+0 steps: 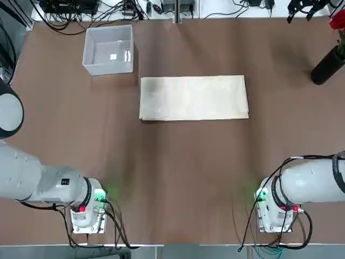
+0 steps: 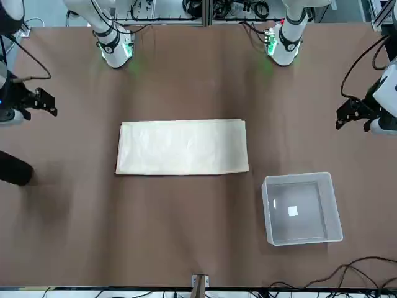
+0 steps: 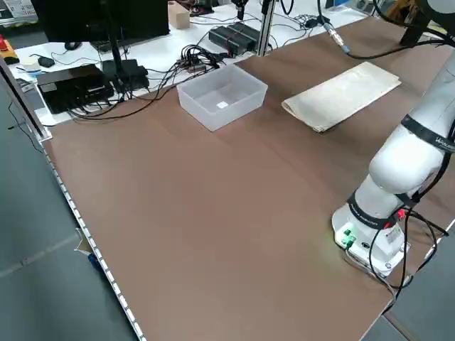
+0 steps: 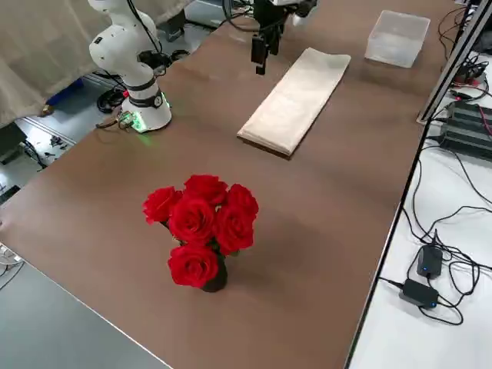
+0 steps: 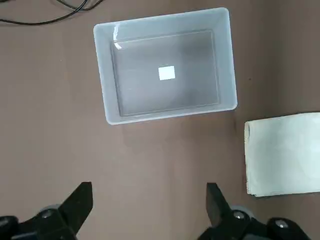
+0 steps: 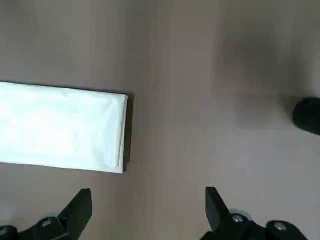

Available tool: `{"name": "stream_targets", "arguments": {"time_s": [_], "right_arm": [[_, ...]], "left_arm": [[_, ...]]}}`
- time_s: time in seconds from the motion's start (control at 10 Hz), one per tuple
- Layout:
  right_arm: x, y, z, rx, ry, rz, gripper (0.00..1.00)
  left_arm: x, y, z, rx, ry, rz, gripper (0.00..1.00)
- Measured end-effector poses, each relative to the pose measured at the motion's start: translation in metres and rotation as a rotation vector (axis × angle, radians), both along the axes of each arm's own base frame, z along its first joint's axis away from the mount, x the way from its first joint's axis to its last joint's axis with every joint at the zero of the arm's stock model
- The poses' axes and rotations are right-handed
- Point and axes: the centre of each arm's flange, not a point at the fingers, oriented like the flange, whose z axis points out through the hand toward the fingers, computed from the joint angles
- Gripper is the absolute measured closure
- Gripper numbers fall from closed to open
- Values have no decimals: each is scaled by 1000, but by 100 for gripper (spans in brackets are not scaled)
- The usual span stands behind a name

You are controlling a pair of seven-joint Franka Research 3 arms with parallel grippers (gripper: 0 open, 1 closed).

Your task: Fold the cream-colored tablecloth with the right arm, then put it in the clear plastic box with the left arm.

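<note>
Two arms stand at the table's near edge, and nothing is held by either. Going left to right in the overhead view: the left arm [image 1: 32, 181] rises from its base at the near-left corner. The left gripper [image 5: 149, 207] hangs high above the table's left side with its fingers spread wide and nothing between them; its wrist view looks straight down on the box and one end of the cloth, a post that suits a later pick-and-drop.

The box [image 1: 108, 49] sits toward the far-left corner, upright, open-topped and empty but for a small white label on its floor. It stands near the cloth's left end, apart from it, so the carry should be short.

The cloth [image 1: 194, 97] lies flat at mid-table as a long, narrow strip; its stacked edges suggest a fold is already made. It looks longer than the box is wide, so a further fold is probably needed before it fits.

The right gripper [image 6: 148, 207] hovers high past the cloth's right end, fingers likewise apart and empty, well placed to reach that end. The right arm [image 1: 310, 181] rises from the near-right corner. A dark vase [image 1: 326, 65] with red roses [image 4: 201, 224] stands at the far-right edge, well apart from the work.
</note>
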Motion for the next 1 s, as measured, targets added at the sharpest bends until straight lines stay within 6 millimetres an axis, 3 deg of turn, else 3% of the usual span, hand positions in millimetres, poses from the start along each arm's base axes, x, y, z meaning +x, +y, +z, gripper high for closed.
{"name": "stream_targets", "arguments": {"time_s": [0.3, 0.6, 0.8, 1.0], "right_arm": [[14, -24, -46, 105, 69, -76, 0], [26, -28, -88, 148, 118, -83, 0], [27, -30, -130, 151, 121, -72, 0], [25, -30, -157, 184, 145, -89, 0]], "left_arm": [[0, 0, 0, 0, 0, 1, 0], [0, 0, 0, 0, -1, 1, 0], [0, 1, 0, 0, -1, 1, 0], [0, 1, 1, 0, -1, 1, 0]]}}
